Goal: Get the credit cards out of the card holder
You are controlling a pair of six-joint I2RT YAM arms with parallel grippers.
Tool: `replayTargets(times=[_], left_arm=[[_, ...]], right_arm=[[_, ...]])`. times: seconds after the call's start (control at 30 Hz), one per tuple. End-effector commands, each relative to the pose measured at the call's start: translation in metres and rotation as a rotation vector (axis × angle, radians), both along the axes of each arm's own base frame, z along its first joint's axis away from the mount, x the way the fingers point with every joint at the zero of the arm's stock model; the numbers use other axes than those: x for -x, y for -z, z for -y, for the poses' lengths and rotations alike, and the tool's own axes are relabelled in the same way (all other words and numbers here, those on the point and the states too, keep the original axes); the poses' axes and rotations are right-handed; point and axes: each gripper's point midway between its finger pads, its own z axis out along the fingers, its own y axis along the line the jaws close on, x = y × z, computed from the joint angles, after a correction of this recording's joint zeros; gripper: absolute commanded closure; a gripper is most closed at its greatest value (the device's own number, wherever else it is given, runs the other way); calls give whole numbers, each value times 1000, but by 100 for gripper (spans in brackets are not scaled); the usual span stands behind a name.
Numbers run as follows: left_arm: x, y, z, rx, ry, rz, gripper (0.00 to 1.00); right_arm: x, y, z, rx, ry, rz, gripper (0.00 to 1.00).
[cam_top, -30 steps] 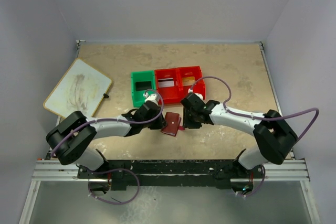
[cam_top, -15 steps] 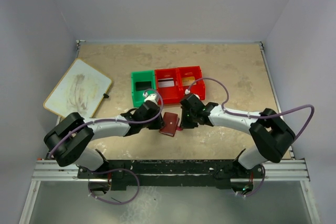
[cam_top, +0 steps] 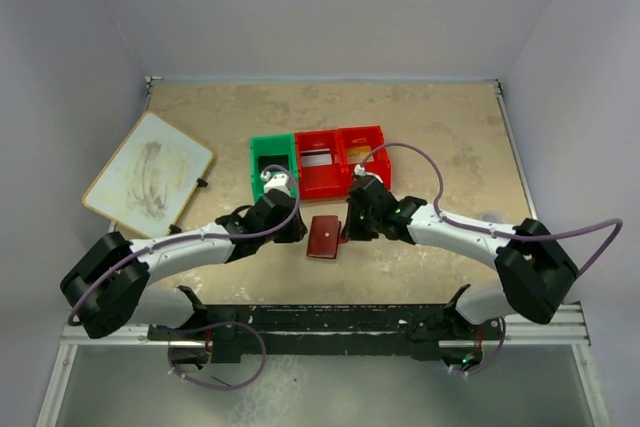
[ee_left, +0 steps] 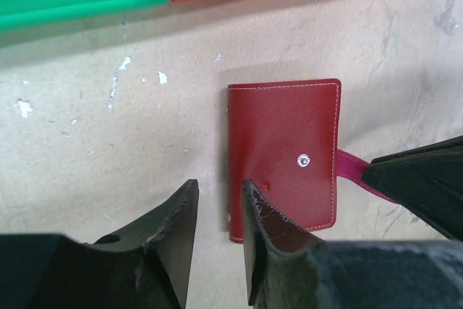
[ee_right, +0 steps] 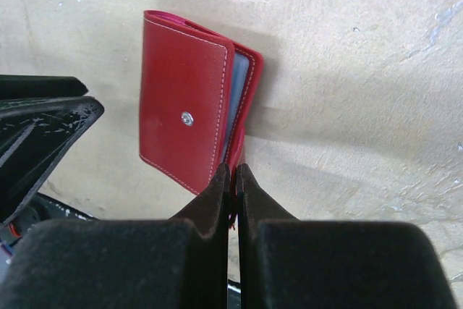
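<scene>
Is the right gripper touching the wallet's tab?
Touching. Left wrist view shows the tab running from the wallet straight into the shut right gripper's fingertips.

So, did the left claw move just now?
Yes. The left claw shifted a little left, from the green bin's right front corner toward the middle of its front.

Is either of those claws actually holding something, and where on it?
The right gripper pinches the card holder by its small pink tab. The left gripper seems to hold nothing; its jaws stand apart.
</scene>
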Motion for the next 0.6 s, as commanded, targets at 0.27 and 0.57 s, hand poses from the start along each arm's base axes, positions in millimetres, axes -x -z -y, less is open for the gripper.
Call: replayTargets(times=[0.27, 0.57], left_arm=[[-21, -61, -26, 100, -167, 211, 41], [-25, -95, -64, 168, -354, 334, 37]], right_arm=[[-15, -78, -35, -186, -157, 187, 100], [-22, -91, -63, -266, -231, 203, 100]])
